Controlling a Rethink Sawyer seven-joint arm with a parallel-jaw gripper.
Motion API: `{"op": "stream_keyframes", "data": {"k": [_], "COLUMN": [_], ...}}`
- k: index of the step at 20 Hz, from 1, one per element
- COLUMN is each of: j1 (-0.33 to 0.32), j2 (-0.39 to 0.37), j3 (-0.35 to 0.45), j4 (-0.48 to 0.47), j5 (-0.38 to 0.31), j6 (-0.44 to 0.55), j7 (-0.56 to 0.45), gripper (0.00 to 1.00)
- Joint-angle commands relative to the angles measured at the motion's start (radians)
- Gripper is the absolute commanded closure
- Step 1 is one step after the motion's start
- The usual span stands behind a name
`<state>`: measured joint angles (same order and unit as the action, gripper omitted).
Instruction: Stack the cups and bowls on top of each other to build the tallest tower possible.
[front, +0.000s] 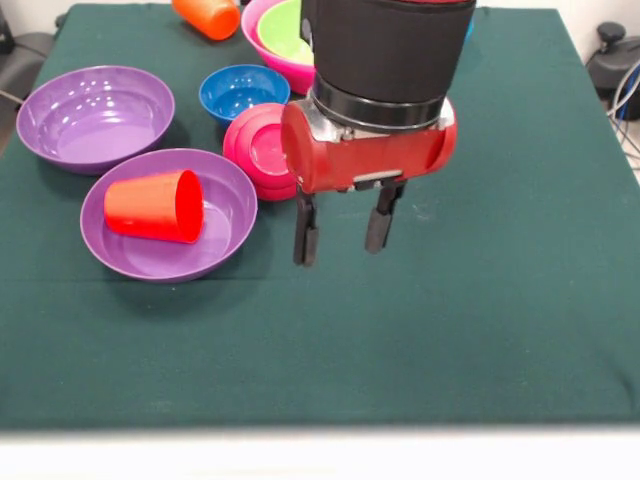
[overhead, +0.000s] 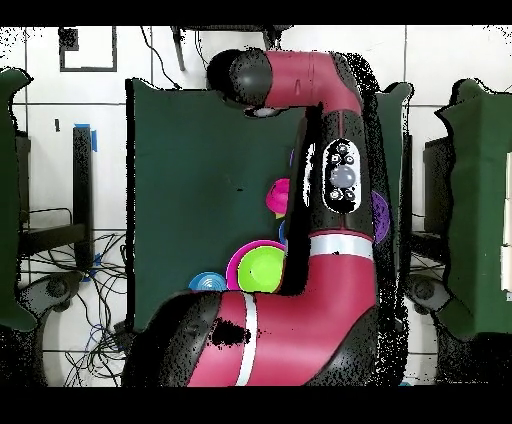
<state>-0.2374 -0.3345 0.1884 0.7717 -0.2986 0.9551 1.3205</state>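
Gripper: hanging open, jaws apart, gripping nothing.
Crimson bowl: tilting just left.
Red cup: lying in purple bowl.

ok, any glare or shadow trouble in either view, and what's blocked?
Front view: specular highlights on the purple bowls, soft shadow under the open gripper on the green cloth; the arm's wrist hides part of the pink bowl and crimson bowl. Overhead view: the arm covers most bowls; only parts of pink, lime, blue and purple show.
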Motion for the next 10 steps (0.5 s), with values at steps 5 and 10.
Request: {"op": "stream_keyframes", "data": {"k": [5,10], "j1": [-0.025,-0.082], "j2": [-0.101,-0.138], "j3": [0.043,0.04], "j4": [0.051,0.131], "j5": [-0.048,-0.065], "j6": [0.268,0.23], "j7": [-0.292,-0.358], "gripper": [0.0,0.0]}}
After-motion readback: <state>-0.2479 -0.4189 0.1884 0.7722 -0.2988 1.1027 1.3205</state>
